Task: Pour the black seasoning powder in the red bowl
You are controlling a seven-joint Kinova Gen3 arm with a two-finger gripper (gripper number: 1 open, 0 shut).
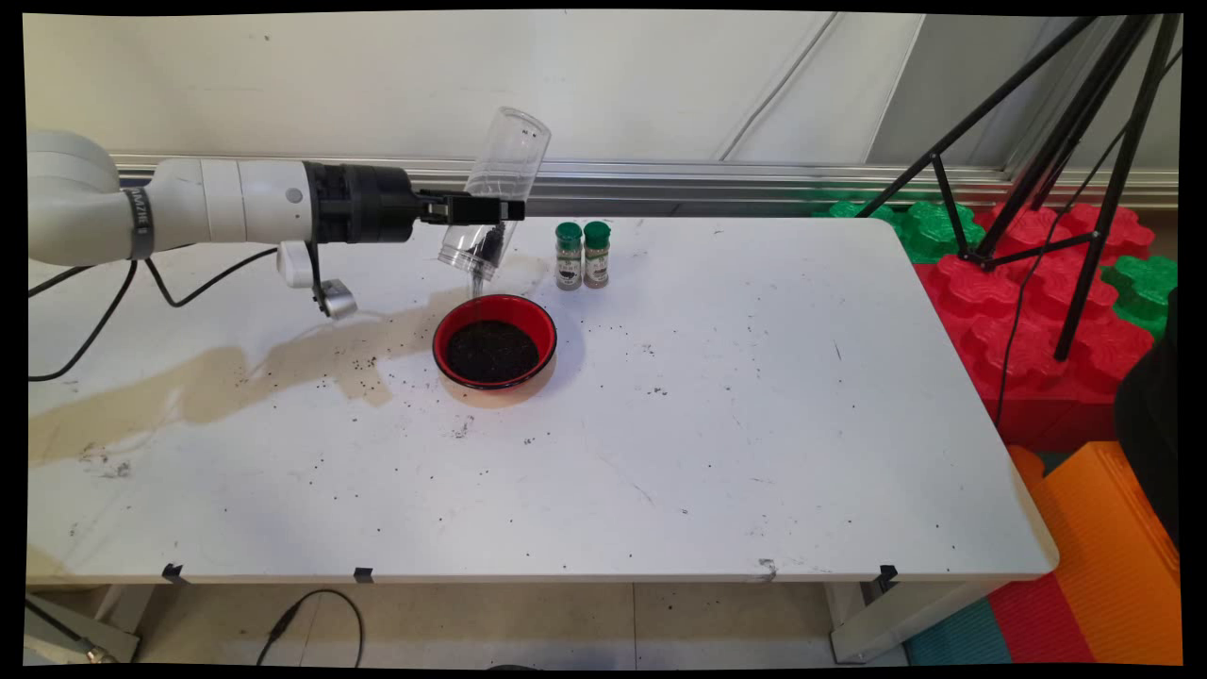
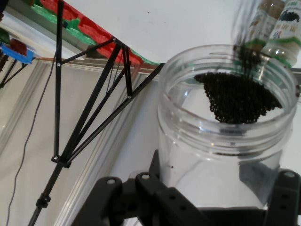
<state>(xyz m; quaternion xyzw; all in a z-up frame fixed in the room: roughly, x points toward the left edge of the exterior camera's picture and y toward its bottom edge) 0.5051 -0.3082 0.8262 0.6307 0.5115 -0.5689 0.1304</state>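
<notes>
One clear jar [image 1: 495, 189] is sitting clamped between the fingers of the gripper [image 1: 490, 209], tilting mouth-down directly above the red bowl [image 1: 494, 342]; dark grains [image 2: 237, 96] are falling into it. Two green-capped bottles [image 1: 582, 255] are standing just behind the bowl.

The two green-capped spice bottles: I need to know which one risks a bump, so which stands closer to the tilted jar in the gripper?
The left spice bottle stands closer to the clear jar; the right spice bottle stands beyond it.
</notes>
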